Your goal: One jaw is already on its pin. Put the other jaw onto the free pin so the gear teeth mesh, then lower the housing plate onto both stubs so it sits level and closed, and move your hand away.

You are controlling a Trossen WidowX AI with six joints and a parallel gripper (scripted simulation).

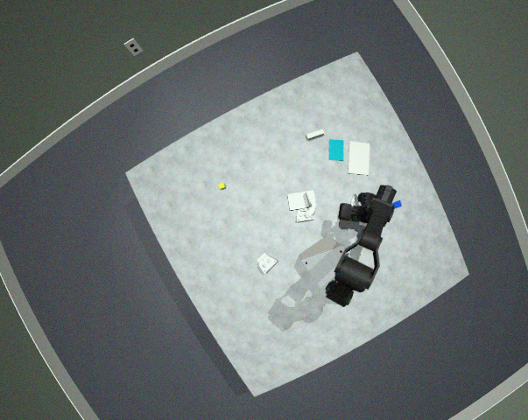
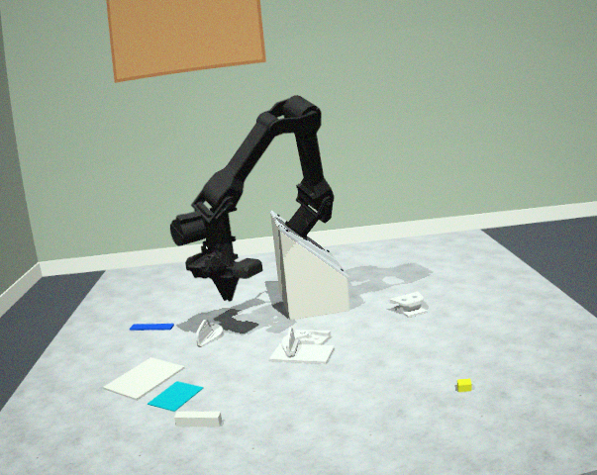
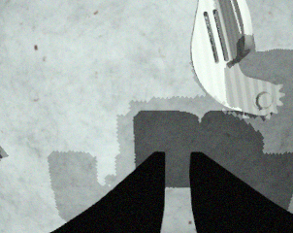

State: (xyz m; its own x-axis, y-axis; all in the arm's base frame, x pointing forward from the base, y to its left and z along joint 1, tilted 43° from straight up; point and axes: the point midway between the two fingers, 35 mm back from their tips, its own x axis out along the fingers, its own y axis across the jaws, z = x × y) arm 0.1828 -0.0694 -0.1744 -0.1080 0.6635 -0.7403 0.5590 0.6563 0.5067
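1. Top view: my gripper (image 1: 355,211) (image 2: 228,298) (image 3: 177,162) is right of centre, seen from above, its fingertips hidden under its own body, so this angle can't show their spacing. Peeking out at its upper edge is the loose jaw (image 1: 354,199) (image 2: 208,333) (image 3: 208,63), the piece I need. Left of it, near the middle of the frame, sits the base (image 1: 296,201) (image 2: 309,353), with what looks like the mounted jaw (image 1: 306,199) (image 2: 290,343) on it. Lower left of that lies the housing plate (image 1: 267,262) (image 2: 410,300), out of the way, I'd judge, until both jaws mesh.

2. Exterior view: now I see fingers pointing straight down, tips practically together, hanging over the table (image 2: 339,434) with nothing pinched. The loose jaw rests below and slightly left of those tips, well apart from them; the base is lower right, the housing plate farther right. Pointing down should suit a grasp from above, but I'd have to spread first.

3. Wrist view: a slim gap runs between my fingers at bottom centre, and only table shows through it. Up and to the right lies the loose jaw, teeth at its lower right end, round feature beside them. It isn't between my fingers, so my call is: shift that way, open, then descend; coming down closed could knock it aside.
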